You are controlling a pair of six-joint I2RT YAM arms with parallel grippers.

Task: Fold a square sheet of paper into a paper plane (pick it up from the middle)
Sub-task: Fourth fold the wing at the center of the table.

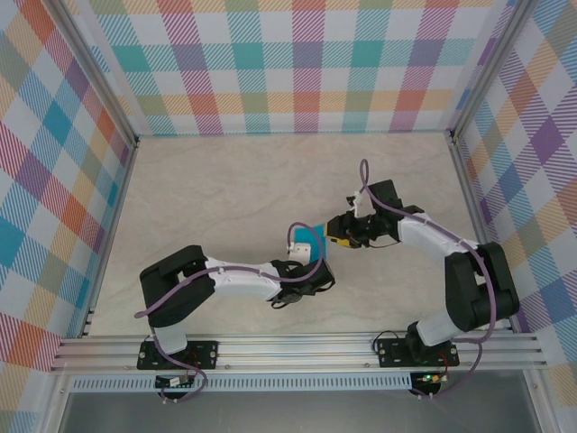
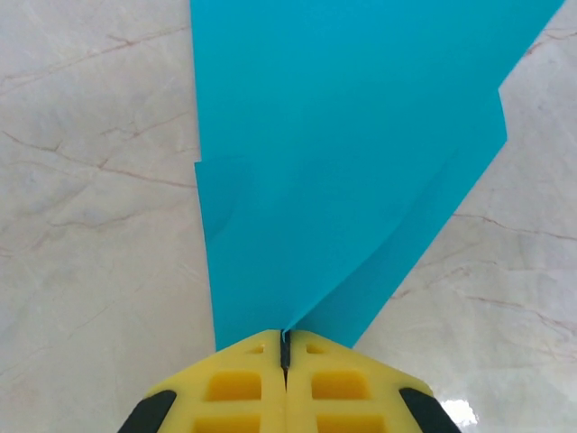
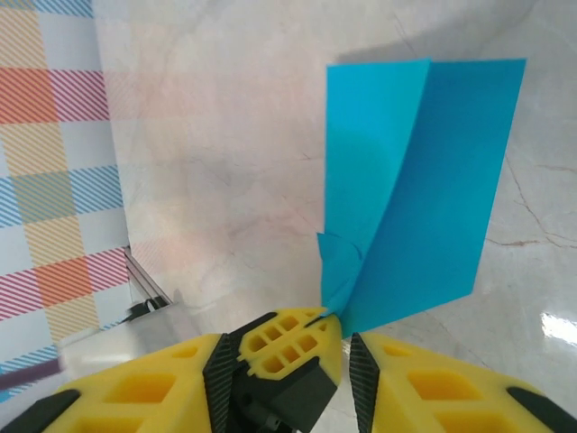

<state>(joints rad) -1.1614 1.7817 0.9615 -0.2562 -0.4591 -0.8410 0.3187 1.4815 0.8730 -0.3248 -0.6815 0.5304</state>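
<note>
The left gripper [image 2: 285, 347] is fully closed, its yellow fingertips meeting at 6 o'clock in its wrist view and pinching the bottom edge of the sheet of paper [image 2: 343, 162]. The sheet fans up from there toward 12 and 1 o'clock, clear of the table [image 2: 90, 225]. It is thin, matte teal paper, already doubled. One layer overlaps another along a slanting edge, with a small step in the outline at 9 o'clock and a corner jutting at 3 o'clock. No sharp nose or wings show yet. In the overhead view it sits near the middle of the table, a touch toward 3 o'clock, between the two grippers. The table is smooth and glossy, pale stone-look with faint veins. The right gripper [image 3: 288, 347] has its jaws apart and grips nothing. In its wrist view the paper rises toward 1 o'clock as two long panels, with a crumpled lower corner ending at a gridded yellow tip between its black pads, seemingly the left gripper's. This looks like a mid-fold change of grip. The next move likely calls for the right gripper to take a fresh hold on a free edge without creasing it crookedly.
</note>
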